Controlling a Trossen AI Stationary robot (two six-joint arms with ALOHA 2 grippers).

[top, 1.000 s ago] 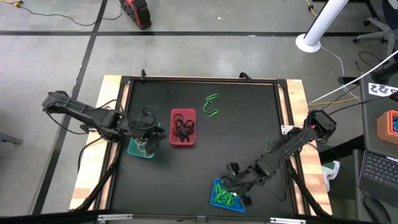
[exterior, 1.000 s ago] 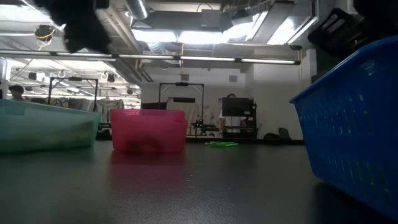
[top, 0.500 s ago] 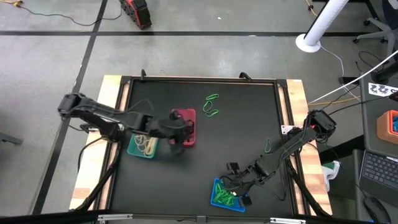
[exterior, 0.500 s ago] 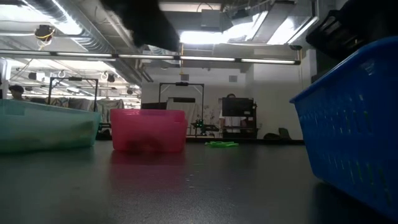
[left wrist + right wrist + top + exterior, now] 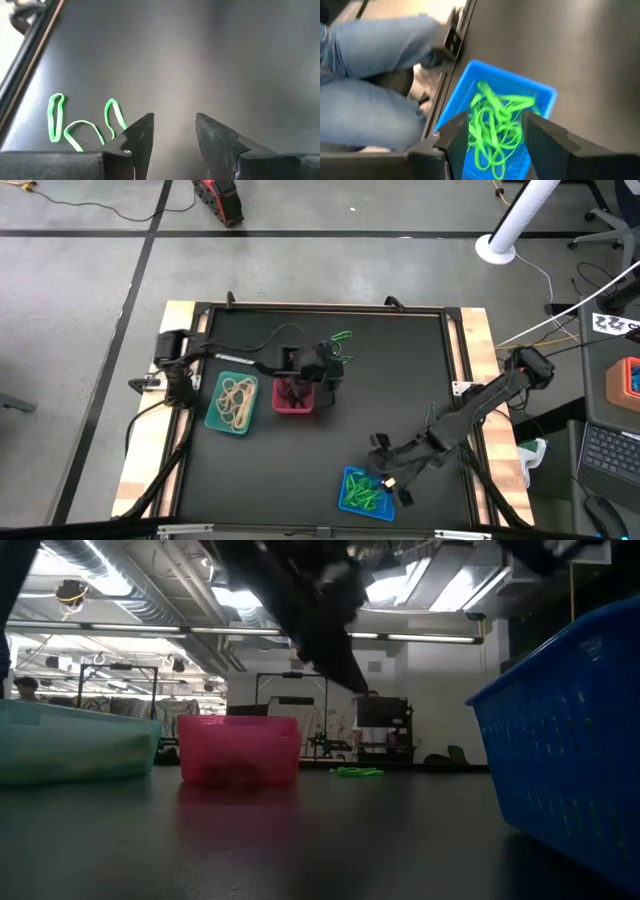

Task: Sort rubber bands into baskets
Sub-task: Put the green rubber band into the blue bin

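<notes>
Green rubber bands point(image 5: 495, 125) lying heaped in the blue basket point(image 5: 364, 492), right gripper point(image 5: 495, 137) hovering just above, fingers spread, gripping nothing. Left gripper point(image 5: 172, 135) reaching beyond the red basket point(image 5: 294, 396), far from blue, parted and empty beside loose green bands point(image 5: 82, 122).

bright green rubber bands point(image 5: 495, 125) fill the blue basket point(image 5: 364, 492); tan bands point(image 5: 237, 399) lie in the teal basket point(image 5: 214, 418), beside the red basket point(image 5: 293, 406).
</notes>
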